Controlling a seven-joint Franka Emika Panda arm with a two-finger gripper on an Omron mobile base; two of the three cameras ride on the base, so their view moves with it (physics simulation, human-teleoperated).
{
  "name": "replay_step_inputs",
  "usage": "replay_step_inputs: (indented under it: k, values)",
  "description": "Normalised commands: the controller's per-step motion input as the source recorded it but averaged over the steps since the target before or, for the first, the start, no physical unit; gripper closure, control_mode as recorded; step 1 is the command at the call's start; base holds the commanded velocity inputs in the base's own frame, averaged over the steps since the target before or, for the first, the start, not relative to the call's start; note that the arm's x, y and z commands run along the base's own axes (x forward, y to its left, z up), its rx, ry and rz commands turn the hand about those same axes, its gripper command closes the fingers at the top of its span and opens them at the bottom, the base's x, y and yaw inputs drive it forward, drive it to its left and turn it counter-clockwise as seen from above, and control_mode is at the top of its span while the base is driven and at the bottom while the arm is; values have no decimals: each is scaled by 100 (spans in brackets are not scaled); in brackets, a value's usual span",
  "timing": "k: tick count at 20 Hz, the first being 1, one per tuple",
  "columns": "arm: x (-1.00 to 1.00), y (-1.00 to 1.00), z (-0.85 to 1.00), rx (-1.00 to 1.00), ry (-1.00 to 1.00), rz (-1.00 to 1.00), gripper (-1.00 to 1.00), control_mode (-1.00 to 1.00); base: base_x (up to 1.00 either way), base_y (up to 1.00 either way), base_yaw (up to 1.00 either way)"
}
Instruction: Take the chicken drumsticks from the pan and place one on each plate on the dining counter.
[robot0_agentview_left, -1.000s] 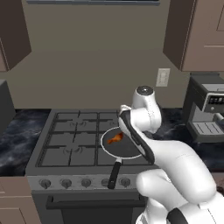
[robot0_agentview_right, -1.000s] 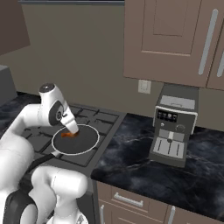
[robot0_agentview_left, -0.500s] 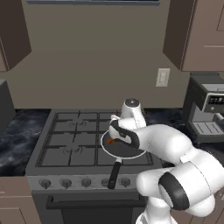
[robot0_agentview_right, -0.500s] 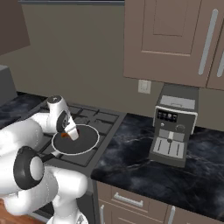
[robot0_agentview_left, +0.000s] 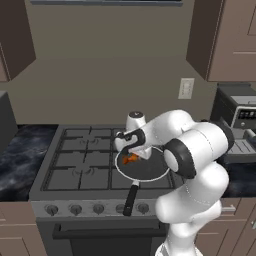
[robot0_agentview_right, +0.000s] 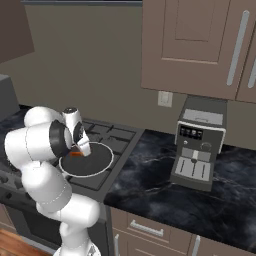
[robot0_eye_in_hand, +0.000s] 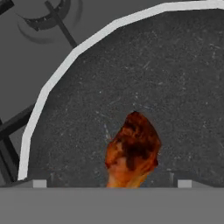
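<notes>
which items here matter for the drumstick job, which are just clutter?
Job:
- chicken drumstick, lying in the pan, between the open fingertips
- pan on the stove's front right burner
- gripper, open, low over the drumstick

Lying about:
- stove
- coffee machine on the black marble worktop
- wall outlet
- upper cabinets

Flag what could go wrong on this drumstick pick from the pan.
1. The open claw straddles the drumstick close to the lower edge of the hand view; the grip may catch just one end, so the glossy piece could slip.
2. The fingertips sit very low over the pan floor; further descent may push or tilt the pan on the stove grate.
3. The task mentions more than one drumstick, but just one is discernible; a second may be hidden under the claw.
</notes>
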Motion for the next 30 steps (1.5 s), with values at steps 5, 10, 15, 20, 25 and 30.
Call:
replay_step_inputs:
  k: [5, 10, 15, 20, 25, 30]
  values:
    - [13, 1, -36, 0, 5, 0, -100, -100, 0, 0, 0]
    - [-16, 3, -55, -3, 1, -6, -100, -100, 0, 0, 0]
    - [-70, 0, -79, -2, 0, -9, -100, -100, 0, 0, 0]
    - [-88, -22, -88, 0, 0, -9, -100, -100, 0, 0, 0]
    - [-83, -34, -100, 0, 0, -10, -100, -100, 0, 0, 0]
    - [-38, -5, -63, 0, -1, -5, 100, -100, 0, 0, 0]
